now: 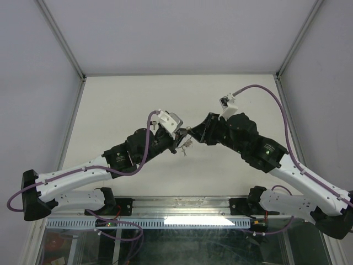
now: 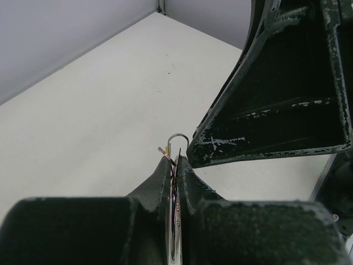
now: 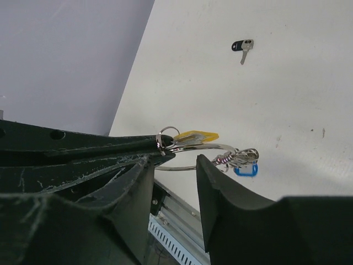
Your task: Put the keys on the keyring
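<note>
- Left gripper (image 2: pixel 176 161) is closed tight on the keyring (image 3: pixel 182 168). The wire runs edge-on between its fingers, so the ring stands out in front of the fingertips, off the table (image 3: pixel 287 99).
- At those fingertips sits the yellow-tag key (image 3: pixel 196 136) with its small loop (image 2: pixel 178 138). I cannot tell whether the loop is already threaded on the wire.
- Farther out from the fingertips, a bunch of silver keys (image 3: pixel 240 158) hangs on the ring, with a blue piece (image 3: pixel 246 170) just under it. It is perhaps the blue key, but it is too small to be sure.
- Right gripper (image 3: pixel 174 163) has its jaws apart, with the wire running across in front of both tips, and clamps nothing.
- To do this step well, I think the left gripper should hold firm without turning. The right one should take the yellow key close to its loop and feed it along the split of the wire in small moves. A sideways pull may drag the ring out of the grip.
- Both arms reach forward and bend inward, so the grippers meet tip to tip in the middle.
- A dark-headed key (image 3: pixel 242 46) lies flat on the table, well beyond the right gripper.
</note>
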`<state>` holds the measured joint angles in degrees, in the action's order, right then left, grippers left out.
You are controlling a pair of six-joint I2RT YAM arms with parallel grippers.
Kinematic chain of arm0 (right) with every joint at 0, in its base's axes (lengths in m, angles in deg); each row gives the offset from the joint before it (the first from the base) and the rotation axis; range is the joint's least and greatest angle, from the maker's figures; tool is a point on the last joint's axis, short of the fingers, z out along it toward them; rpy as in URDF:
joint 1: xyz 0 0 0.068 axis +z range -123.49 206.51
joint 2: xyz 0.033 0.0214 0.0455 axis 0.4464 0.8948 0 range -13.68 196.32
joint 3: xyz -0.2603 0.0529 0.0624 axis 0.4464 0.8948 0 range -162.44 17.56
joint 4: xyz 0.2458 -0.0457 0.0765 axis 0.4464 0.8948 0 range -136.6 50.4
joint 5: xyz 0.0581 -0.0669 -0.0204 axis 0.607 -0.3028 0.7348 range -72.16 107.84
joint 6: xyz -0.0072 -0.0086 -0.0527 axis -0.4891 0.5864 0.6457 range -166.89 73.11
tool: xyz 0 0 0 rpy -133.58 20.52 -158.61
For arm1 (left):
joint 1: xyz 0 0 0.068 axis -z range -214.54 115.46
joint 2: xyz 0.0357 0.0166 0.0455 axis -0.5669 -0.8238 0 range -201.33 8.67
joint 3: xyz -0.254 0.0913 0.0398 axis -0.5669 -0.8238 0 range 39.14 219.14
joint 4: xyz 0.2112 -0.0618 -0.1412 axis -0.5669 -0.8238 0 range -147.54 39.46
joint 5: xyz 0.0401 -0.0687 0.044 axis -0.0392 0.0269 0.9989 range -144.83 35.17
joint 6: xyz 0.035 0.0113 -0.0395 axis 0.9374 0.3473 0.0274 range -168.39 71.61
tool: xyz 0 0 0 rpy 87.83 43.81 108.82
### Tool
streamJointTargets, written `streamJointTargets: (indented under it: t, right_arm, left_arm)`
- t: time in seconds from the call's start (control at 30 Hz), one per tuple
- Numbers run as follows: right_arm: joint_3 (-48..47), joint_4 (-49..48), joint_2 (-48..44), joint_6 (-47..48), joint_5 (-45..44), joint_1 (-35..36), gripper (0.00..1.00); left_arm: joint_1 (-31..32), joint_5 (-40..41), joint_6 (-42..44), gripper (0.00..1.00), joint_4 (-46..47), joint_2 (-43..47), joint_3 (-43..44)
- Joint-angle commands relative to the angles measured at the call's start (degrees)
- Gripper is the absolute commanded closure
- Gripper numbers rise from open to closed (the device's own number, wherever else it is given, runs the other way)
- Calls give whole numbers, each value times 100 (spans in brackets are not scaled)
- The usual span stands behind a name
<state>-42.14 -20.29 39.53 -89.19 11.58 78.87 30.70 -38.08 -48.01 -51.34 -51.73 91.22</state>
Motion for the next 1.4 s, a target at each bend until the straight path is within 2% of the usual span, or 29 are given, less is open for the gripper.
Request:
streamJointTargets:
  t: [0.0, 0.27, 0.5, 0.7, 0.83, 1.03, 1.1, 1.13, 1.17, 1.3, 1.37]
  right_arm:
    - [82, -859, -250, -192, -252, -41, 62]
    - [449, -1316, -498, -303, -363, -42, 67]
    - [413, -1435, -293, -303, -150, -41, 71]
    - [405, -1505, -186, -321, -63, -47, 80]
    - [398, -1488, -153, -342, -19, -51, 82]
    - [346, -1472, -107, -362, 111, -50, 100]
    - [310, -1456, -104, -366, 125, -50, 100]
    - [291, -1449, -114, -366, 125, -50, 100]
    - [265, -1434, -130, -354, 100, -50, 100]
    - [139, -1321, -166, -266, -70, -50, 100]
    - [99, -1244, -200, -225, -202, -55, 100]
  left_arm:
    - [29, -51, -105, 100, 459, 161, 9]
    - [33, -102, -91, 100, 452, 130, 41]
    - [33, -180, -56, 100, 418, 116, 66]
    - [32, -263, -49, 100, 398, 126, 68]
    - [33, -260, -38, 100, 396, 158, 65]
    - [33, -221, -38, 100, 396, 184, 52]
    - [33, -231, -38, 100, 396, 187, 57]
    - [33, -245, -43, 99, 390, 187, 51]
    - [33, -268, -39, 93, 383, 187, 44]
    - [33, -421, -55, 61, 336, 210, 1]
    - [33, -506, -71, 52, 303, 242, -61]
